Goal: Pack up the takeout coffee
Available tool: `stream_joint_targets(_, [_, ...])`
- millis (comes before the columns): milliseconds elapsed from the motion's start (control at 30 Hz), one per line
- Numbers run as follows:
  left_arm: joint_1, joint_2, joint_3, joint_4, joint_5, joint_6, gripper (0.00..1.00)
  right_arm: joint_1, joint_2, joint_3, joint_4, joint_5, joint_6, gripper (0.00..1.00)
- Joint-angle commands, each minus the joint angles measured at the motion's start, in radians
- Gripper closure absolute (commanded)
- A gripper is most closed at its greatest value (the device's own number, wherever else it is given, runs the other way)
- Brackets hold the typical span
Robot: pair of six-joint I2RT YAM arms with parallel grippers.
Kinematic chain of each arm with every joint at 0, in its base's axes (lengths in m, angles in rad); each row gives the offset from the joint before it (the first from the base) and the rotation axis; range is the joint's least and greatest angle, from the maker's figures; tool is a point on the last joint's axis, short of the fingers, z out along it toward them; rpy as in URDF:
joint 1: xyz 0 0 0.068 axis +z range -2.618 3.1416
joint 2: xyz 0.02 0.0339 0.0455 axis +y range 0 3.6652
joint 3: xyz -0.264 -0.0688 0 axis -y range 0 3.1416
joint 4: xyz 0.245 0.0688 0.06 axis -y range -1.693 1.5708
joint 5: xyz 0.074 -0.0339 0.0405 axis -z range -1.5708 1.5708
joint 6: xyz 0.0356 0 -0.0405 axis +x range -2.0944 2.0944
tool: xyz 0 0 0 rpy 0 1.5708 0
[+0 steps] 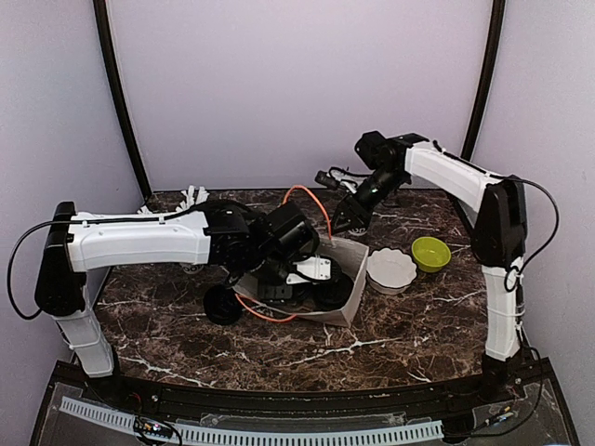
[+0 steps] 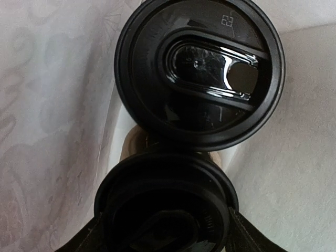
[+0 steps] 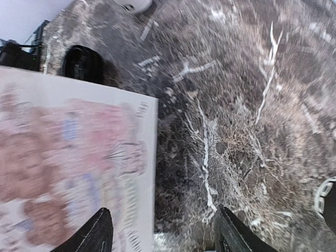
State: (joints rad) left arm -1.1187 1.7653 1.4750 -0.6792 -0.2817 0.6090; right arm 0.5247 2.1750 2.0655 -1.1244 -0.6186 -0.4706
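My left gripper [image 1: 310, 277] reaches down into the open white paper bag [image 1: 350, 299]. In the left wrist view its fingers [image 2: 251, 233] press both sides of a black-lidded takeout coffee [image 2: 165, 202], so it is shut on it. A second lidded coffee [image 2: 199, 73] stands just beyond it inside the bag [image 2: 47, 105]. Another black cup [image 1: 223, 305] stands on the table left of the bag. My right gripper [image 1: 346, 221] hovers at the bag's far edge. In the right wrist view, my right gripper [image 3: 164, 210] is open, the bag's printed side [image 3: 68, 157] by its left finger, untouched.
A white scalloped bowl [image 1: 390, 269] and a green bowl [image 1: 430, 253] sit right of the bag. A white cup of sticks [image 1: 193, 197] stands at the back left. The bag's orange cord handles loop from its rims. The dark marble tabletop [image 1: 400, 344] spreads around them.
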Motion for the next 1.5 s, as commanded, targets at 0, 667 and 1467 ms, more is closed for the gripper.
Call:
stream_joint_targets(0, [0.046,0.075,0.115,-0.152,0.125,-0.079,0.56,-0.044,-0.16,-0.059,-0.068,-0.087,-0.102,0.34])
stream_joint_targets(667, [0.197,0.34,0.516,-0.351,0.358,-0.182,0.58,-0.198,-0.43,-0.392,-0.184,-0.279,-0.363,0.33])
stream_joint_targets(1467, [0.139,0.233,0.353,-0.44,0.326,-0.364,0.57,-0.198,-0.408,-0.411,-0.221,-0.376,-0.384,0.32])
